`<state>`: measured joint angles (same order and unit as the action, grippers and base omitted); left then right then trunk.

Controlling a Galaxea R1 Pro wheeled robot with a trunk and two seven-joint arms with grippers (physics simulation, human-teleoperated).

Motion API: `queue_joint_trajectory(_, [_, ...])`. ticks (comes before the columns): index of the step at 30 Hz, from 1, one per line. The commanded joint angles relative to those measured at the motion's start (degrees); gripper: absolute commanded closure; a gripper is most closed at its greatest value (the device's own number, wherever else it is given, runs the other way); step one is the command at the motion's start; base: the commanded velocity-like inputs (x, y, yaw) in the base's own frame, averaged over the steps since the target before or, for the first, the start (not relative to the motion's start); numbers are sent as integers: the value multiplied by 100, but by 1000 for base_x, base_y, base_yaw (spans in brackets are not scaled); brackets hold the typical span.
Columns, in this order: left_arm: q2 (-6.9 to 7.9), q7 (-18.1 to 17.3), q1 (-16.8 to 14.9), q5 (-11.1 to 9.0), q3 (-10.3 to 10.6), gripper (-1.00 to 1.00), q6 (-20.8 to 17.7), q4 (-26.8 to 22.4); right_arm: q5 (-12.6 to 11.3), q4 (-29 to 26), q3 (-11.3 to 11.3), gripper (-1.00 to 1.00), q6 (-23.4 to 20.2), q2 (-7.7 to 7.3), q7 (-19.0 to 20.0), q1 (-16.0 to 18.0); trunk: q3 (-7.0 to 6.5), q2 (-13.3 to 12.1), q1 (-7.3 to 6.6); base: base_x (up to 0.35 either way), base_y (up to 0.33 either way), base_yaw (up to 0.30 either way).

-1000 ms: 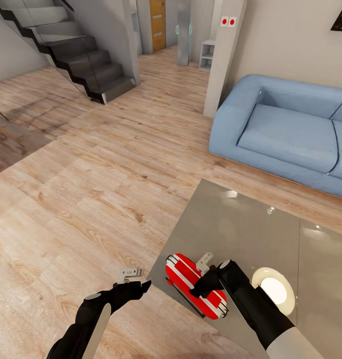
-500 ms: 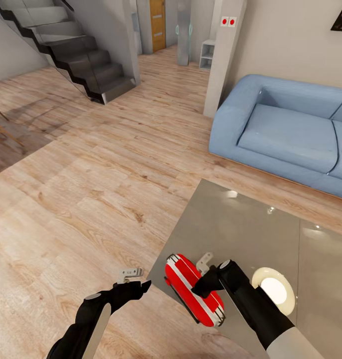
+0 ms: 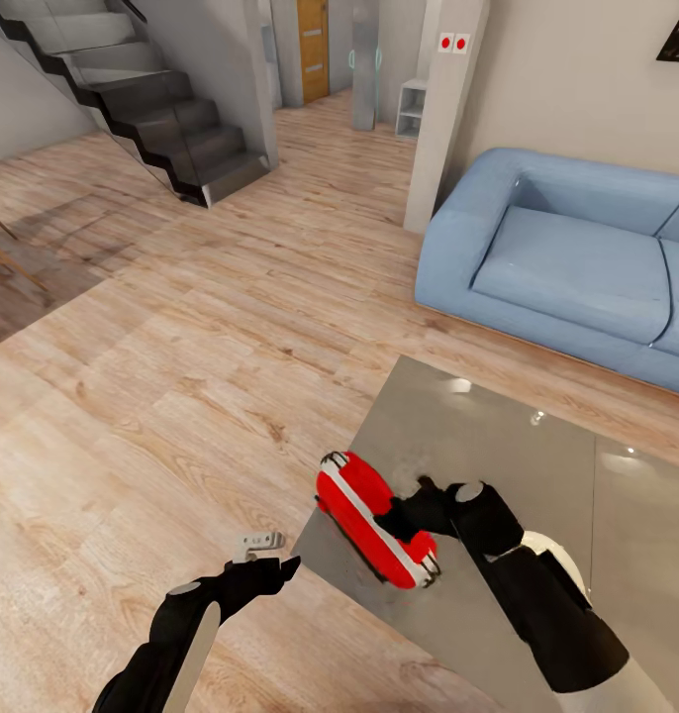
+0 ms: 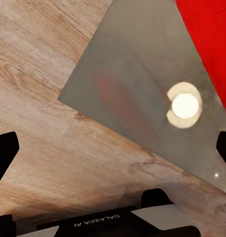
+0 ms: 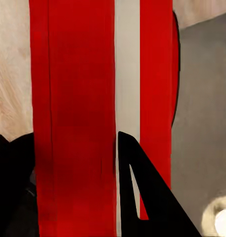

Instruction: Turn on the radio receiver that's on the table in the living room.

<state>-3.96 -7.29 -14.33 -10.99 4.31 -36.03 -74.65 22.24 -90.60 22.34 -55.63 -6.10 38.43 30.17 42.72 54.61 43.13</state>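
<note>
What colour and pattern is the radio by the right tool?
The radio is bright red with a white stripe along its length, clearest in the right wrist view.

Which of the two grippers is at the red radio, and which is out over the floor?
The right gripper is at the red radio, above the table. The left gripper hangs over the wood floor, beside the table's edge.

The radio receiver (image 3: pixel 374 527) is red and rounded, with a white stripe along its length. It is tilted up off the table (image 3: pixel 498 436), a low, glossy grey-beige slab. It sits by the table's corner at 7 o'clock, over the tabletop.
</note>
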Motion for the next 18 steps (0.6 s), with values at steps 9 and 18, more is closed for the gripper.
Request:
queue_joint_trajectory(9, [0, 0, 0, 0, 0, -100, 0, -7, -123, 92, -26, 100, -121, -105, 223, -3, 1, 0, 0, 0, 0, 0])
queue_joint_trajectory(18, [8, 0, 0, 0, 0, -100, 0, -17, -130, 86, -76, 100, -87, -218, 413, 89, 1, 0, 0, 0, 0, 0])
